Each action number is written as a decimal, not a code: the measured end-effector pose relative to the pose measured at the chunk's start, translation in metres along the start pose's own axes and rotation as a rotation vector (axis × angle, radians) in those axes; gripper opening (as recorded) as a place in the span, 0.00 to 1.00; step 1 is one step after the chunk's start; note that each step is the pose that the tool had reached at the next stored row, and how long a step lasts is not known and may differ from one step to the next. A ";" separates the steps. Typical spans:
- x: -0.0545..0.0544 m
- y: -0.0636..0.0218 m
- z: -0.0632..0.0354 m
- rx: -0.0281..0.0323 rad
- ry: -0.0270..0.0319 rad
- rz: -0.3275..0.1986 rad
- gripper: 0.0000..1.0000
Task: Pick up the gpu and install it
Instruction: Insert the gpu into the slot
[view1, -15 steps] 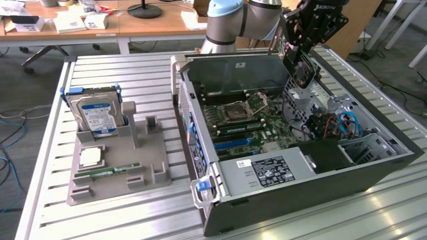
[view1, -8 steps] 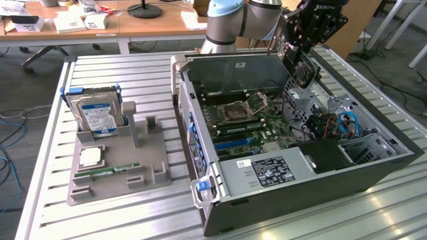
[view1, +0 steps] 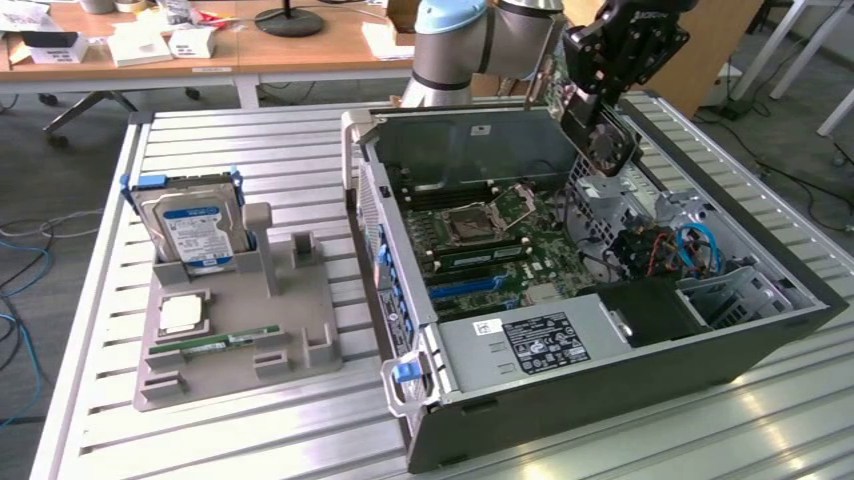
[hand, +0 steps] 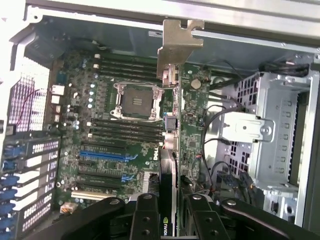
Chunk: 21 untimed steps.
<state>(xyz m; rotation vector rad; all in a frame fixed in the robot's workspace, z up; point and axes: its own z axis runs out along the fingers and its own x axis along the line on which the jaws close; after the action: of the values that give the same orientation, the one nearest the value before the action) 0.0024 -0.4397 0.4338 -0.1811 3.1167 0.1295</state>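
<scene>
So, starting at the exterior view's left: a grey holder sits on the slatted metal table. A hard drive stands upright in it, and a CPU and a green RAM stick lie flat in front of that. Moving over, the computer case lies open with its motherboard facing up. Up toward the exterior view's right, the gripper has its jaws clamped on the gpu, which hangs edge-on over the far side of the case. In the wrist view the card runs out from between the black fingers over the board, with its silver bracket at the far end.
</scene>
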 end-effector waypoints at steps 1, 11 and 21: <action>0.000 0.0000 0.0000 -0.0004 0.0015 -0.019 0.26; 0.000 0.0000 0.0004 -0.0022 0.0160 -0.192 0.26; 0.000 -0.0001 0.0009 -0.0045 0.0310 -0.374 0.26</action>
<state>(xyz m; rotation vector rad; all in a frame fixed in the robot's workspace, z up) 0.0024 -0.4397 0.4329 -0.7636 3.0437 0.1271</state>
